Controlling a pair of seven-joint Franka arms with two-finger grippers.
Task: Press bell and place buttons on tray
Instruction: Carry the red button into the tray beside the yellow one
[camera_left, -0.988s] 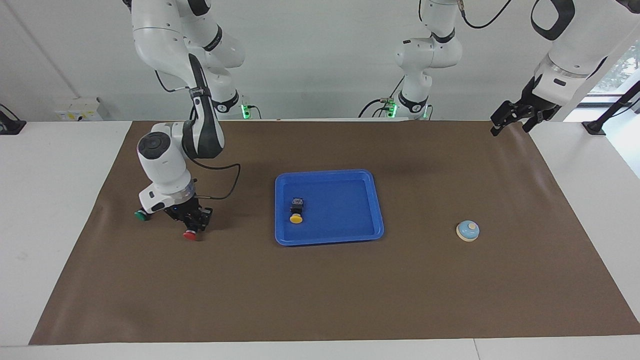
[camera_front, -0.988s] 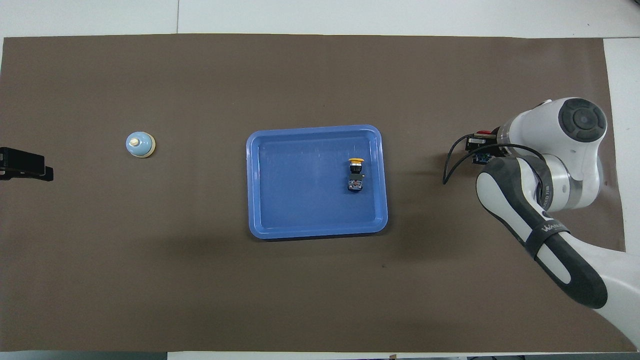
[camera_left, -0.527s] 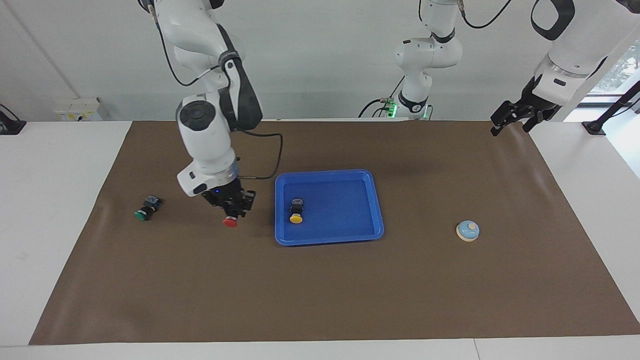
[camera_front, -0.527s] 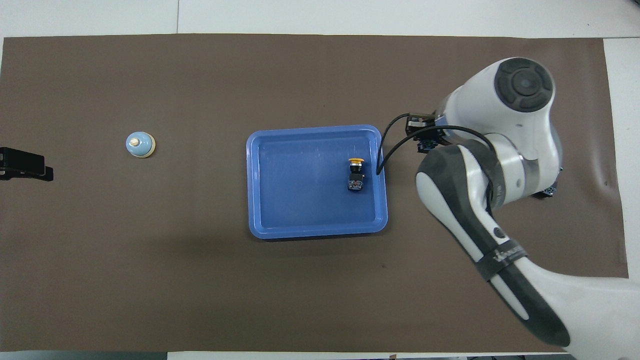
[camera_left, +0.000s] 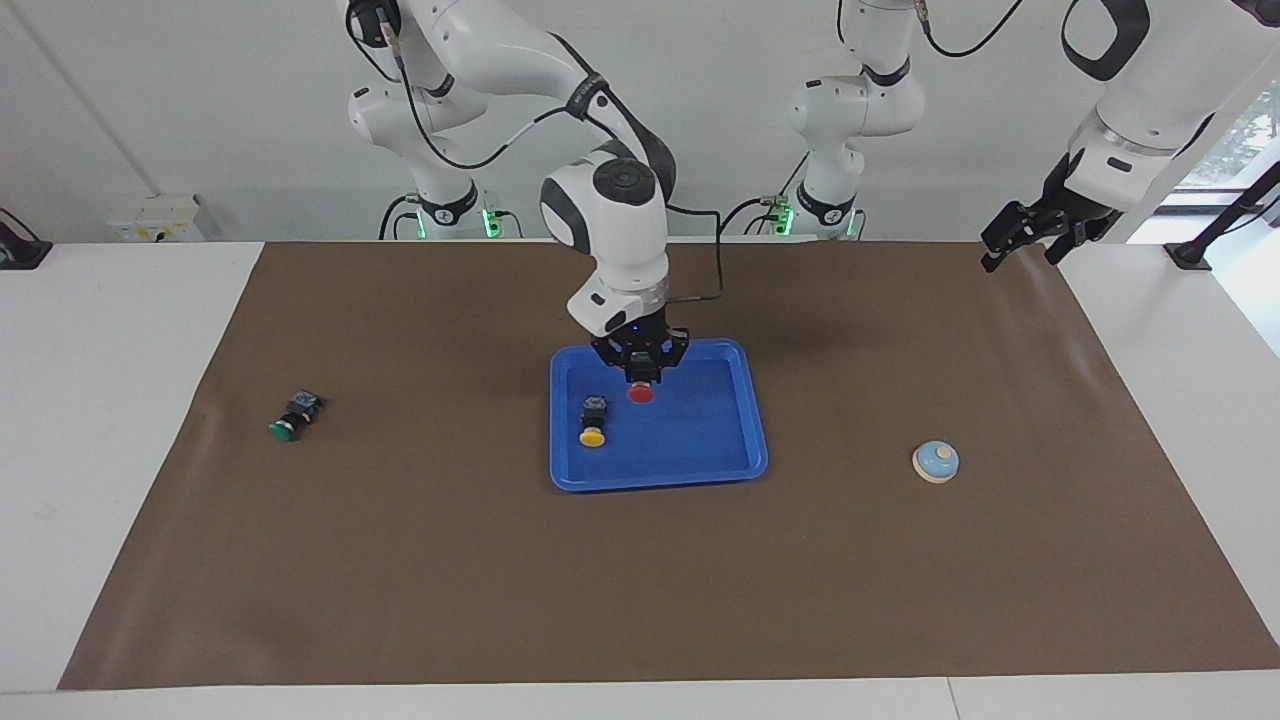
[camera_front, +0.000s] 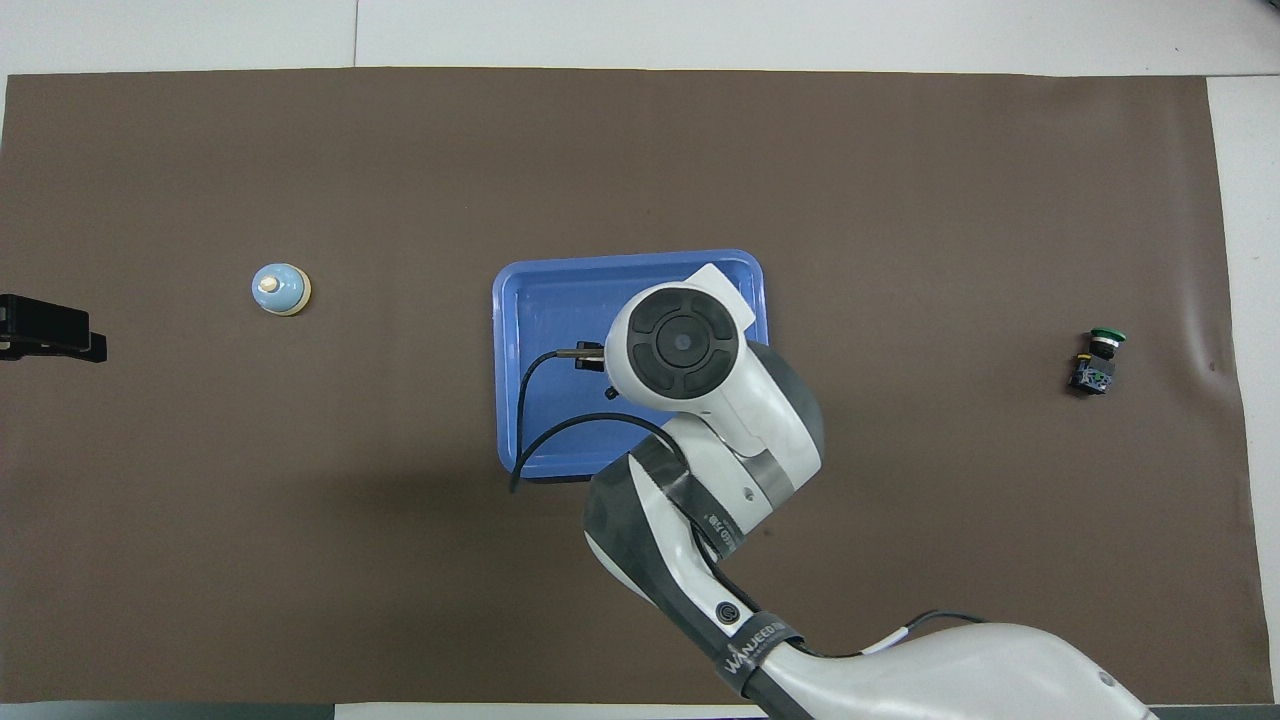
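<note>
The right end effector (camera_left: 640, 372) hangs over the tray (camera_left: 735, 440), clamped on the red button (camera_left: 640, 393), whose cap points down and toward the surface's far edge. The tray sits mid-surface; inside it the yellow button (camera_left: 593, 422) lies on its side toward the right arm's end. The step in hand looks like setting the red one down, and doing it well means lowering until the button is close to the tray floor before the fingers part, since a drop from height could bounce it over the low rim. The spot below appears bare, just beside the yellow button, so a straight descent should avoid knocking it. In the overhead view the arm covers both buttons. The green button (camera_left: 292, 418) lies near the edge at the right arm's end and will need fetching after. The bell (camera_left: 936, 462) stands toward the left arm's end. The left end effector (camera_left: 1012, 240) waits above that end's near corner, its fingers parted.
</note>
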